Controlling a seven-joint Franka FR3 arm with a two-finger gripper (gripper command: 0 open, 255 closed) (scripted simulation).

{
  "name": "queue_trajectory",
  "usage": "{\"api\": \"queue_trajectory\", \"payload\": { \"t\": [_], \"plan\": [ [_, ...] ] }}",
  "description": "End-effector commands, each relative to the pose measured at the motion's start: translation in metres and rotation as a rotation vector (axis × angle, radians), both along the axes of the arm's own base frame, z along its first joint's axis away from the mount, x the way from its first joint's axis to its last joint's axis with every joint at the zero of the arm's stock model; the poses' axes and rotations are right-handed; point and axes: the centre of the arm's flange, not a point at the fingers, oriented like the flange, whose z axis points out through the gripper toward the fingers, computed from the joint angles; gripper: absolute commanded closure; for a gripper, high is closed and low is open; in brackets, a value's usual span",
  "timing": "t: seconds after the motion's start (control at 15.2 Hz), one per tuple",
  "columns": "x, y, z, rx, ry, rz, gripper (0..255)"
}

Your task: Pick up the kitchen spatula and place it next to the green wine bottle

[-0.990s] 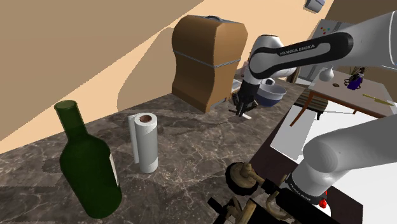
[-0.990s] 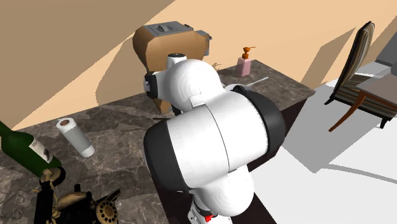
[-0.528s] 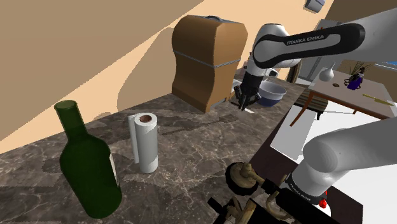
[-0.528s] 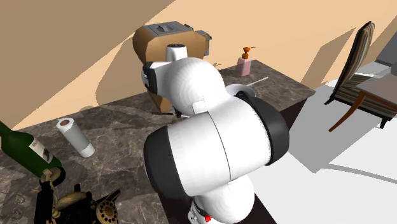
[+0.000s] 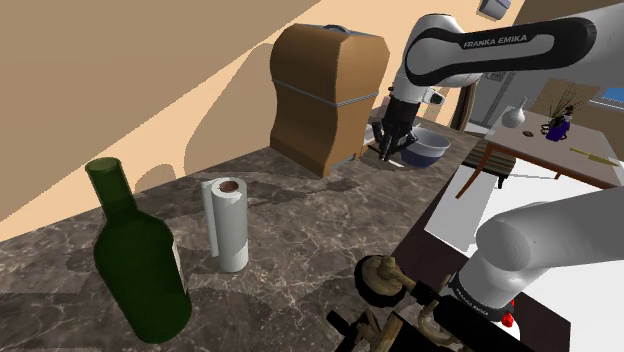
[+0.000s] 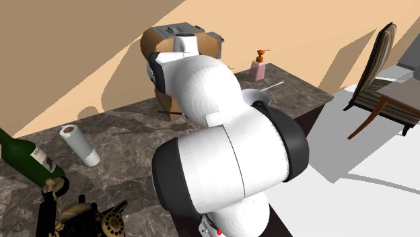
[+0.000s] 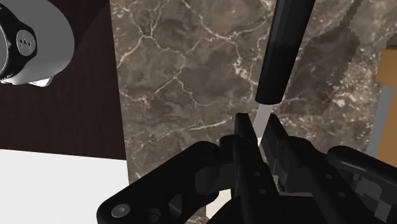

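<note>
The spatula has a black handle and a thin pale neck, and that neck sits clasped between my gripper's two black fingers, handle pointing away over the dark marble counter. In the shoulder view the gripper hangs a little above the counter, between the brown box and the bowl. The green wine bottle stands far off at the shoulder view's lower left, near the counter's front. In the second exterior view the bottle is at the left edge.
A paper towel roll stands between bottle and gripper. A tall brown box and a blue-grey bowl flank the gripper. An old brass telephone sits by my stand. A pink soap dispenser stands at the counter's far end.
The gripper has risen from the counter and drifted toward the bowl, keeping the spatula between its fingers. The bottle and the paper roll have stayed put.
</note>
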Motion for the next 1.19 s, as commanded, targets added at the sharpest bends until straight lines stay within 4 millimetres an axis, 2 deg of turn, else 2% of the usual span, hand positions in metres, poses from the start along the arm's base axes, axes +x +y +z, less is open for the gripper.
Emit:
{"api": "queue_trajectory", "payload": {
  "t": [0.0, 1.12],
  "plan": [
    [-0.001, 0.001, 0.010, 0.000, 0.000, 0.000, 255],
    [-0.001, 0.001, 0.100, 0.000, 0.000, 0.000, 255]
  ]
}}
